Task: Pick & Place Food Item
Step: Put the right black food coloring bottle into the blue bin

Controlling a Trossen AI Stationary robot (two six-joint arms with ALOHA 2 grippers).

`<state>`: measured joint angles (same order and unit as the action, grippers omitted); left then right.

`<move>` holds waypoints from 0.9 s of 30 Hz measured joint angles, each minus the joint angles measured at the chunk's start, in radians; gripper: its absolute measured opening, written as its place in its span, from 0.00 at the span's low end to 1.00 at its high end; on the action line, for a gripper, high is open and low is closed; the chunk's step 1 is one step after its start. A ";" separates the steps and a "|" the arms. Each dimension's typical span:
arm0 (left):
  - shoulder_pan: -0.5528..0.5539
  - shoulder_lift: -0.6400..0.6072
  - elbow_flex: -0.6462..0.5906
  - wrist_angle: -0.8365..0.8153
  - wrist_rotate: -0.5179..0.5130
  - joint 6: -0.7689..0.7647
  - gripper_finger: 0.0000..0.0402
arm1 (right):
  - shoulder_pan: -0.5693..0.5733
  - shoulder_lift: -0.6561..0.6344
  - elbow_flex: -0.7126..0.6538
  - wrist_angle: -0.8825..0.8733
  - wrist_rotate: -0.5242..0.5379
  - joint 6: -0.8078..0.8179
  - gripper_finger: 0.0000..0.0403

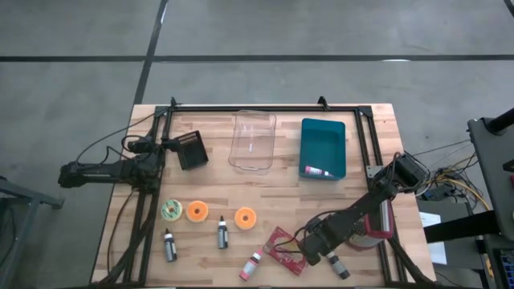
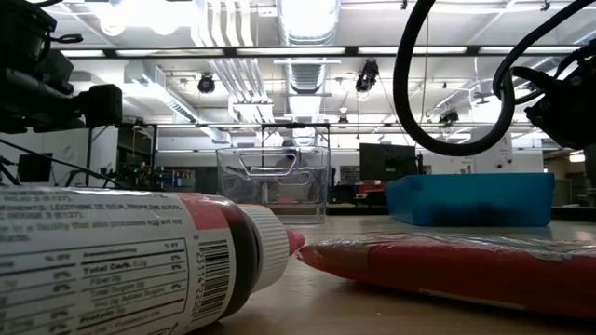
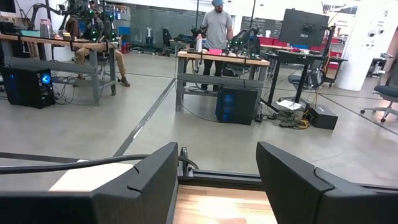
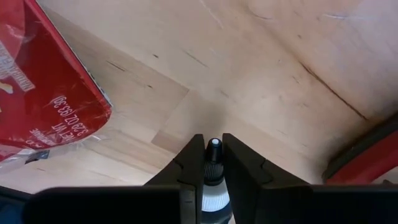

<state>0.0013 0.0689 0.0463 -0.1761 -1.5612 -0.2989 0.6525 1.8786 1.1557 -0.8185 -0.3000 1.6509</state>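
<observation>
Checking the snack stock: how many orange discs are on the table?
2: one orange disc beside the green disc, another right of the dark-capped bottle. None looks hidden.

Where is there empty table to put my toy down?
Bare wood lies between the black box and the clear tub, and between the tub and the orange discs. The front edge is crowded: small bottles, a red packet, the right gripper.

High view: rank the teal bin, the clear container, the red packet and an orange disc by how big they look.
1. Teal bin and clear container: too alike to separate.
2. Red packet, partly hidden by the right arm.
3. Orange disc, clearly smallest.
</observation>
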 joint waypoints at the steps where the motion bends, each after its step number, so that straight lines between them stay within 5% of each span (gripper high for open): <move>1: 0.000 0.000 0.000 0.000 0.000 0.000 0.55 | -0.002 0.000 0.000 0.004 0.000 -0.005 0.10; 17: 0.000 0.000 0.000 0.000 0.000 0.000 0.55 | -0.025 -0.018 0.008 0.032 -0.005 -0.121 0.09; 27: 0.000 0.000 0.000 0.000 0.000 0.000 0.55 | -0.063 -0.057 0.142 -0.217 0.127 -0.276 0.08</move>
<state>0.0014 0.0692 0.0463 -0.1763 -1.5612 -0.2992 0.5892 1.8217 1.2974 -1.0357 -0.1731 1.3747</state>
